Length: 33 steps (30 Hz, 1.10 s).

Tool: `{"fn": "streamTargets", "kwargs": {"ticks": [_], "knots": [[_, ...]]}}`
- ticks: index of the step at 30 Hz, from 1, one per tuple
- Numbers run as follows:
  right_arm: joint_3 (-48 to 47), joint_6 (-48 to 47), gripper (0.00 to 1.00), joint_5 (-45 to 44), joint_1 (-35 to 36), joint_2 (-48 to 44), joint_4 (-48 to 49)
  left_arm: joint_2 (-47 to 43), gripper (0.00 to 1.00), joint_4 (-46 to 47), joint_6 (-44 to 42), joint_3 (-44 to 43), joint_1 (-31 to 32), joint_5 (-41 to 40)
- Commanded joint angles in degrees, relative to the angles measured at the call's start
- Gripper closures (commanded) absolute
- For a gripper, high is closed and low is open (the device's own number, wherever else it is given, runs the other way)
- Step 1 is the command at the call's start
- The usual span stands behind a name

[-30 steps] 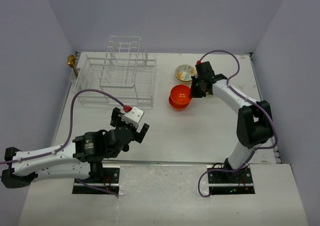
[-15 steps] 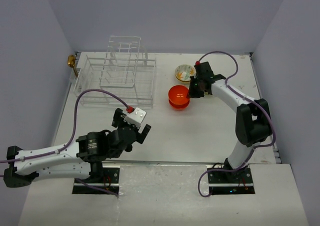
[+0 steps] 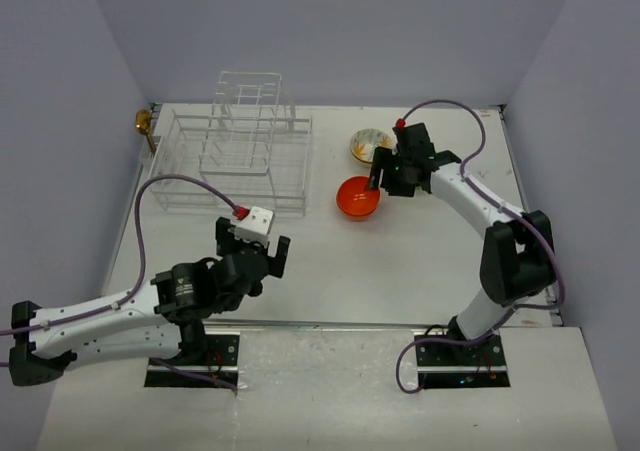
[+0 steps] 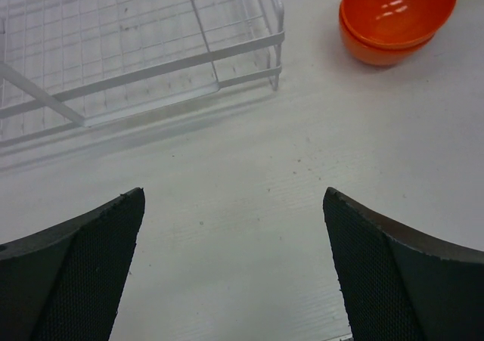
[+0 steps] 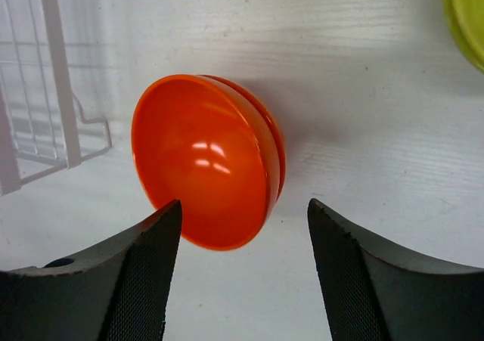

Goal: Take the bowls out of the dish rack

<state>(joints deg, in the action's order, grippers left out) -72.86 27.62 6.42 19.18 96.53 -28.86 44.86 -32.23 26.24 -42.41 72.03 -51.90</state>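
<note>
We're seeing two glossy orange bowls (image 5: 208, 159) nesting on the matte white desk (image 4: 227, 159), just beside the wire rack (image 3: 230, 161). The right hand (image 5: 242, 212) is hovering apart, straddling them and clamping nothing. The left hand (image 4: 233, 197) is gaping wide, holding nothing.

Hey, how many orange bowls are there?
2: the upper orange bowl nests in the lower orange bowl, on the table beside the dish rack. More could be hidden beneath.

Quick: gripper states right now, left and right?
Left gripper: open, holding nothing.
Right gripper: open, holding nothing, over the stacked orange bowls.
</note>
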Motion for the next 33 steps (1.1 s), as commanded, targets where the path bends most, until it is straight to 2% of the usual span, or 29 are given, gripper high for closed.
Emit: {"fn": "streamTargets", "kwargs": {"ticks": [1, 2, 4, 5, 7, 9, 11, 13, 17, 23, 27, 31, 33], "knots": [[-0.2, -0.9, 0.31, -3.4, -0.3, -9.5, -0.9, -0.5, 0.00, 8.5, 2.7, 1.7, -7.1, 4.0], [0.0, -1.1, 0.31, -3.5, -0.5, -10.6, -1.5, -0.6, 0.00, 10.6, 1.5, 2.9, -13.3, 7.1], [1.1, -1.6, 0.33, -3.7, -1.2, -14.0, -2.6, -0.2, 0.00, 15.2, 0.0, 3.5, -19.7, 16.6], [1.8, -1.7, 0.37, -3.6, -1.5, -15.4, -2.5, 0.2, 0.00, 16.0, -0.1, 3.4, -24.5, 18.7], [4.4, -2.3, 0.42, -4.0, -1.7, -20.7, -2.9, 0.5, 0.00, 15.9, 0.1, 2.7, -27.3, 20.6], [5.9, -3.1, 0.41, -4.8, -1.7, -25.3, -5.0, -0.6, 0.00, 13.7, 0.1, 1.5, -28.4, 18.8], [8.2, -4.6, 0.33, -6.2, -1.6, -33.9, -7.9, -2.7, 0.00, 11.6, 0.2, 0.2, -29.8, 14.7], [9.5, -5.2, 0.02, -10.6, -1.6, -43.4, -10.2, -4.2, 0.00, 8.1, 0.0, -1.5, -32.6, 13.5], [9.3, -6.3, 0.01, -18.2, -1.6, -56.3, -16.2, -7.8, 0.00, 3.7, -0.6, -4.6, -35.4, 13.1], [9.9, -7.6, 0.01, -28.7, -1.6, -69.4, -20.1, -16.4, 0.00, -3.4, -0.7, -5.0, -35.5, 11.0], [13.6, -11.4, 0.01, -26.2, -1.6, -76.9, -17.6, -22.0, 0.00, -4.9, -4.1, -3.2, -35.4, 10.2], [16.0, -10.3, 0.01, -25.1, -1.6, -80.6, -16.8, -25.3, 0.00, -2.1, -6.1, -1.1, -35.4, 12.7], [18.6, -9.3, 0.01, -25.0, -1.5, -81.3, -16.0, -25.6, 0.00, -2.2, -4.4, -1.0, -35.4, 10.7]]}}
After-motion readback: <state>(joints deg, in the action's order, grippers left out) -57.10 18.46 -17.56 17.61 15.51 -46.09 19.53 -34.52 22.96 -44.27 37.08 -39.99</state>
